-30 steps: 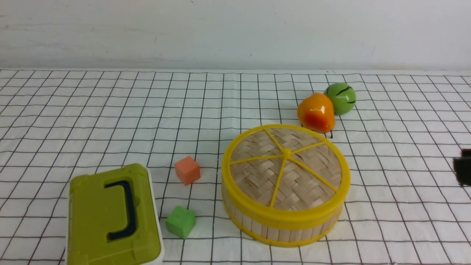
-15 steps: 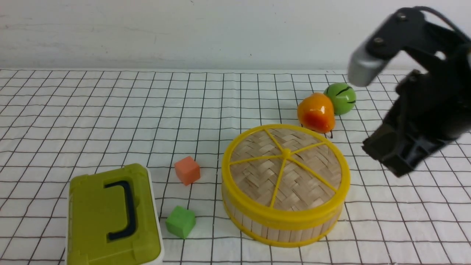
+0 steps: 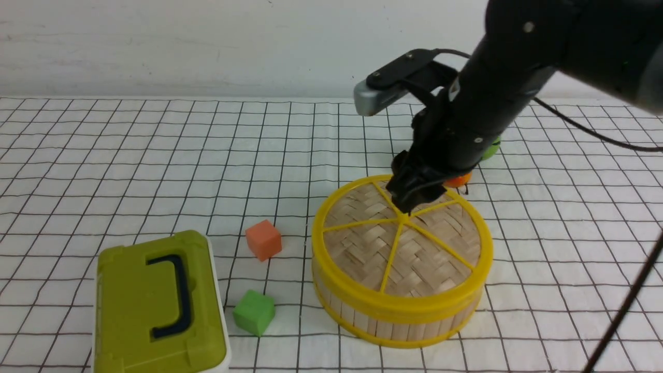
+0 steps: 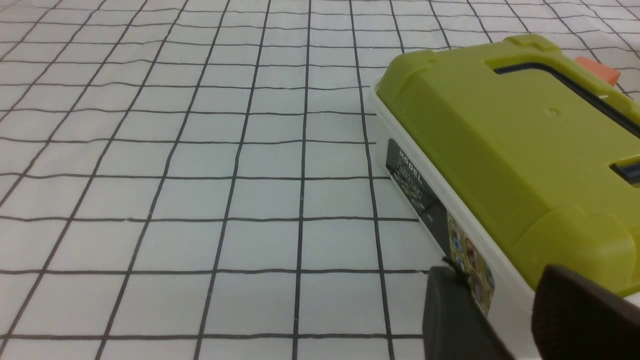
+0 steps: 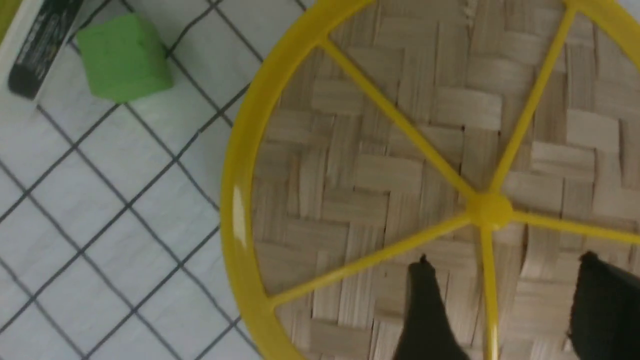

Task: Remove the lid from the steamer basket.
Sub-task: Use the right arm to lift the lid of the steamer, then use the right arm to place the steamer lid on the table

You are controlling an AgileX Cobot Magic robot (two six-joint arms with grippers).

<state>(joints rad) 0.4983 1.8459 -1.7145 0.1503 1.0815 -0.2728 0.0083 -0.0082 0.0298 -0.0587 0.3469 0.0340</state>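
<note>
The steamer basket (image 3: 393, 324), round with pale slat walls and yellow rings, stands right of centre with the lid (image 3: 409, 254) on it. The lid is woven bamboo with a yellow rim and spokes meeting at a hub (image 5: 489, 210). My right gripper (image 3: 412, 199) hangs just above the lid, a little behind the hub. In the right wrist view this gripper (image 5: 505, 260) is open, its two dark fingers either side of one yellow spoke, holding nothing. My left gripper (image 4: 500, 272) shows only in the left wrist view, open and empty, beside the green box.
An olive-green box (image 3: 155, 303) with a dark handle lies at the front left. An orange cube (image 3: 264, 239) and a green cube (image 3: 254, 312) sit between it and the basket. An orange toy fruit (image 3: 458, 180) and a green one (image 3: 489, 147) lie behind the basket, mostly hidden by the arm.
My right arm has swung in from the right edge to above the middle of the lid. The lid, basket and other objects have not moved.
</note>
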